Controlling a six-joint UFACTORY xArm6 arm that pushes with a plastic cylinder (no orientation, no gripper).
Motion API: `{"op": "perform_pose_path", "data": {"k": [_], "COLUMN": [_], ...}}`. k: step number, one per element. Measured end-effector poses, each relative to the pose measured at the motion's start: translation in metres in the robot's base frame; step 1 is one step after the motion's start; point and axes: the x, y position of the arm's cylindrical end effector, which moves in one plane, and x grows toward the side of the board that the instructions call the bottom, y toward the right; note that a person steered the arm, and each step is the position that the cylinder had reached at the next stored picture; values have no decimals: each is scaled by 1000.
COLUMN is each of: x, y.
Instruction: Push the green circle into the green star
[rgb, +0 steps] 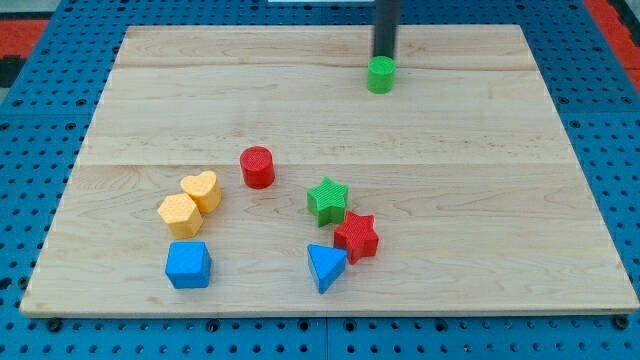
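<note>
**A:** The pincer first: is it released, clenched, or grasping something?

**B:** There is no pincer on this arm, so I cannot tell you any such state. The arm ends in a straight dark rod, and my tip (384, 57) is its lower end. It comes down from the view's top.

**A:** Where does it sit relative to the blocks?

**B:** Right at the far side of the green circle (380, 75), on that block's upper edge as seen here. Whether it actually touches the block I cannot say for sure, but no gap shows between them.

**A:** And the green circle itself?

**B:** Upright on the wooden tabletop (480, 200), near the view's top and a little right of centre, alone there.

**A:** The green star?

**B:** The green star (327, 199) lies well apart from the circle, lower down and slightly to the view's left of it, about mid-board. The stretch of wood between the two is bare.

**A:** What surrounds the star?

**B:** A red star (357, 236) just beside it, toward the lower right, appearing to touch. A blue triangle (326, 266) sits below, against the red star. A red cylinder (257, 166) stands to the star's upper left.

**A:** Anything further left?

**B:** A yellow heart (202, 189) and a yellow hexagon-like block (178, 213), pressed together, with a blue block (188, 265) below them.
</note>
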Motion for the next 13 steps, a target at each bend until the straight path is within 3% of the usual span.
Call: {"op": "perform_pose_path", "data": {"k": [2, 4, 5, 7, 12, 13], "x": [86, 68, 126, 175, 183, 216], "y": [-91, -154, -154, -162, -68, -72]}}
